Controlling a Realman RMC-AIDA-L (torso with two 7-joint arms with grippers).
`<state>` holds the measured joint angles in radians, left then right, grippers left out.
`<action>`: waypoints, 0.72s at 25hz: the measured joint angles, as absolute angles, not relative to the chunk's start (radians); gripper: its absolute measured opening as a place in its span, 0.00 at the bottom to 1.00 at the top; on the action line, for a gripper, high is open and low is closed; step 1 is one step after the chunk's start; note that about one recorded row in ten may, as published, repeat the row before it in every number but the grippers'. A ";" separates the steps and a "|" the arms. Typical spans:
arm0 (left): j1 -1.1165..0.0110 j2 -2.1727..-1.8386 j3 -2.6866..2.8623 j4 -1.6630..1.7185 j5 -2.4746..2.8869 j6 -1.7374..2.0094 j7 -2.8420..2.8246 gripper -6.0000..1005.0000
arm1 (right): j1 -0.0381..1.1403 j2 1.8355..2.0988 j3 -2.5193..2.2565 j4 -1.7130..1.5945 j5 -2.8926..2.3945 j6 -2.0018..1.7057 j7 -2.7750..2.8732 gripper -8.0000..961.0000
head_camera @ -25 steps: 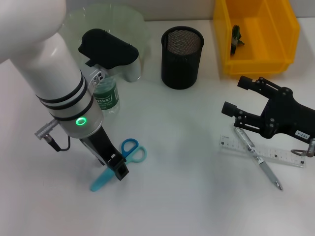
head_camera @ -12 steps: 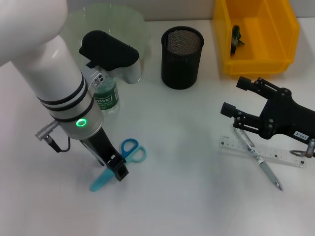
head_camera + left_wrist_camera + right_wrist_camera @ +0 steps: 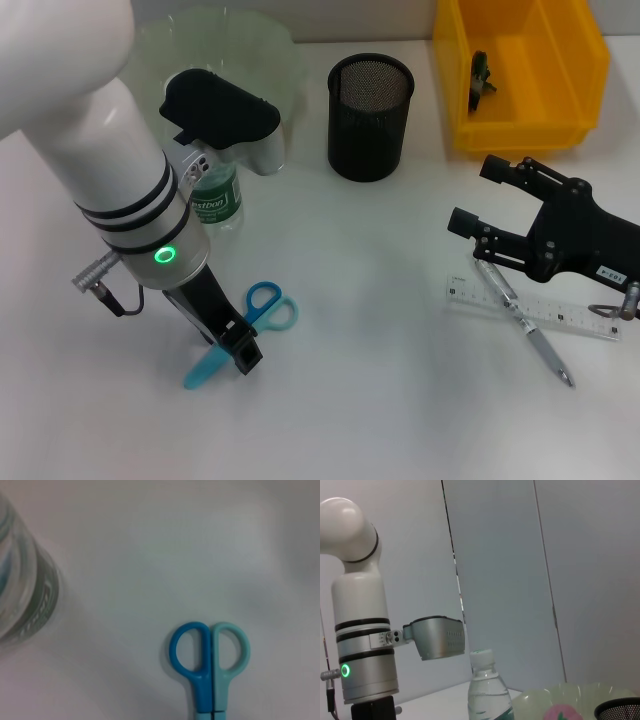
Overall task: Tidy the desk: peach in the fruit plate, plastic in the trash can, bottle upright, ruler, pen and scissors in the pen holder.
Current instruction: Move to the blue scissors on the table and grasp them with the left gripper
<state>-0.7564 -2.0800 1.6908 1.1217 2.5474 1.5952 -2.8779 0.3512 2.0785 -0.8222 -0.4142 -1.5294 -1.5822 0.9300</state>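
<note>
Blue and teal scissors (image 3: 270,305) lie flat at the front left; their handles show in the left wrist view (image 3: 210,665). My left gripper (image 3: 240,352) is down at the scissors' blade end, touching or just above it. A clear ruler (image 3: 570,318) and a silver pen (image 3: 525,325) lie crossed at the right. My right gripper (image 3: 480,195) is open and empty, just behind and above them. The bottle (image 3: 215,200) stands upright behind my left arm. The black mesh pen holder (image 3: 370,115) stands at the back centre. A peach (image 3: 557,714) lies in the green fruit plate (image 3: 255,40).
A yellow bin (image 3: 520,75) at the back right holds a dark scrap (image 3: 482,75). The table between the scissors and the ruler is bare white. My left arm's bulk covers the left side of the desk.
My left arm has shifted slightly toward the front over the scissors. The scissors, the right gripper, ruler and pen have not moved.
</note>
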 joint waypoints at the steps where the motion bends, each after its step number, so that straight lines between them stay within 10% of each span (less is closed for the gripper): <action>1: -0.756 -2.080 1.691 1.120 2.547 1.594 -2.878 0.55 | 0.351 2.079 -0.822 -0.414 -1.529 -1.582 0.930 0.85; 18: -0.758 -2.080 1.713 1.107 2.551 1.585 -2.878 0.54 | 0.353 2.079 -0.822 -0.414 -1.529 -1.580 0.930 0.85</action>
<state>-0.7578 -2.0800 1.7133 1.1070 2.5506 1.5850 -2.8777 0.3528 2.0785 -0.8222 -0.4142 -1.5294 -1.5798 0.9301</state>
